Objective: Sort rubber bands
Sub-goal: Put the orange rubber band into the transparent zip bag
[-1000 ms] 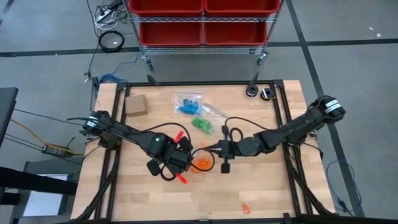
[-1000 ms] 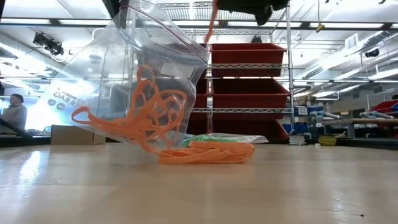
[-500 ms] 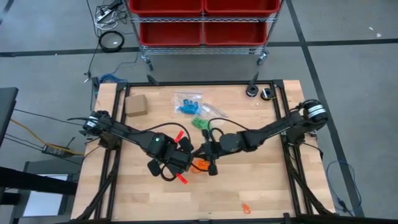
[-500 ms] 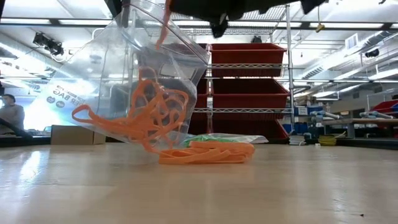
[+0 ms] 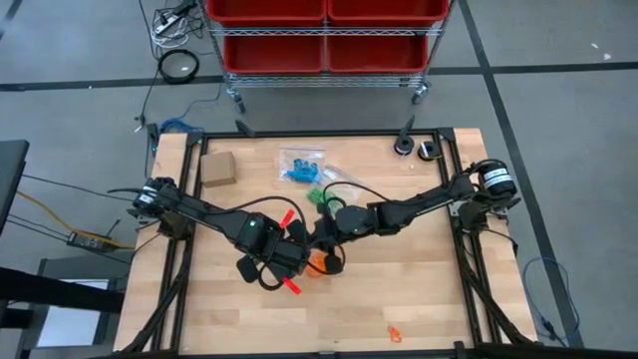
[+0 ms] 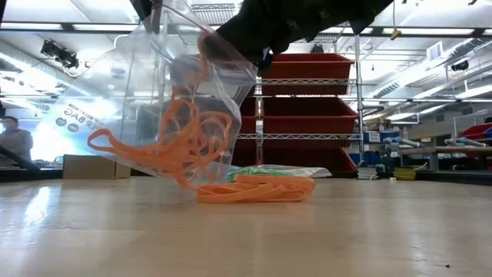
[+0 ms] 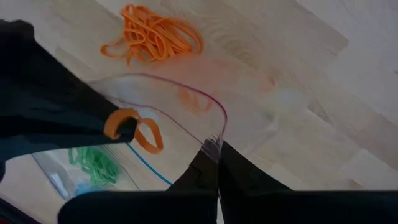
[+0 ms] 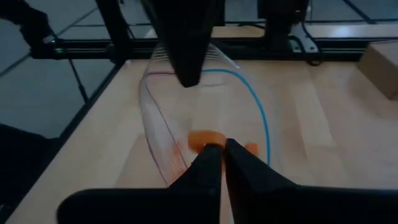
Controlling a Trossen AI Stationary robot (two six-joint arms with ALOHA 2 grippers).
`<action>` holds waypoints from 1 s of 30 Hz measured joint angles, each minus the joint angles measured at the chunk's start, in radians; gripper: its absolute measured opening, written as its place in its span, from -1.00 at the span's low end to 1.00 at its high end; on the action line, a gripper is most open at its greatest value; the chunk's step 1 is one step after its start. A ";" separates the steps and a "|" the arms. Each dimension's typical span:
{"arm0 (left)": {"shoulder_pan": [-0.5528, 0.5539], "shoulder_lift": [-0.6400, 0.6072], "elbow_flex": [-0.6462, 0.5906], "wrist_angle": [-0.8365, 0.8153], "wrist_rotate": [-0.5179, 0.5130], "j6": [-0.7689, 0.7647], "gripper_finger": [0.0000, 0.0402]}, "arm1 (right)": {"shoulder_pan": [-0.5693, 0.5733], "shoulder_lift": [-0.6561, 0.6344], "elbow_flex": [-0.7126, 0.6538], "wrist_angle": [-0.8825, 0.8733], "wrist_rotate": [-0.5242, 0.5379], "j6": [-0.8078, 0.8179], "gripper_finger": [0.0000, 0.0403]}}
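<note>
Orange is what catches the eye: a tangle of thin orange rubber bands [image 6: 184, 142] sits inside a clear plastic zip bag [image 6: 131, 100] that hangs tilted with its low corner on the wooden table [image 6: 246, 231]. The loops sprawl loosely against the film, some poking out to one side. Just beside the bag, a flatter heap of orange bands [image 6: 257, 188] lies on the bare wood; from the left wrist view it is a loose knot of overlapping loops [image 7: 152, 40].

Seen from above, the left gripper [image 5: 299, 239] is near the table's middle, pinched shut on the bag's rim, holding its mouth up. The right gripper [image 5: 324, 244] reaches in from the other side to that same mouth. Its fingers [image 8: 208, 163] are pressed together on one orange band [image 8: 204, 140], which shows as a small curl at the tips, right over the bag's opening with its blue seal line. From the left wrist the same band [image 7: 134, 127] is a bright loop dangling off the dark fingertip.

Farther back on the table lie another bag with green bands [image 5: 324, 199] and one with blue bands [image 5: 301, 168], well apart from the small tan cardboard box [image 5: 217, 169]. A single orange band [image 5: 395, 333] lies alone near the front edge.
</note>
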 joint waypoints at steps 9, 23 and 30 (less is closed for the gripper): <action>0.000 0.000 0.000 -0.001 0.002 -0.001 -0.99 | 0.039 -0.030 -0.001 -0.076 0.049 0.008 -0.28; 0.000 0.000 0.000 -0.003 0.002 -0.001 -0.99 | 0.183 -0.207 -0.001 -0.441 0.408 0.021 -0.12; 0.000 0.000 0.000 -0.002 0.002 -0.002 -0.99 | 0.206 -0.208 -0.104 -0.478 0.413 0.167 -0.18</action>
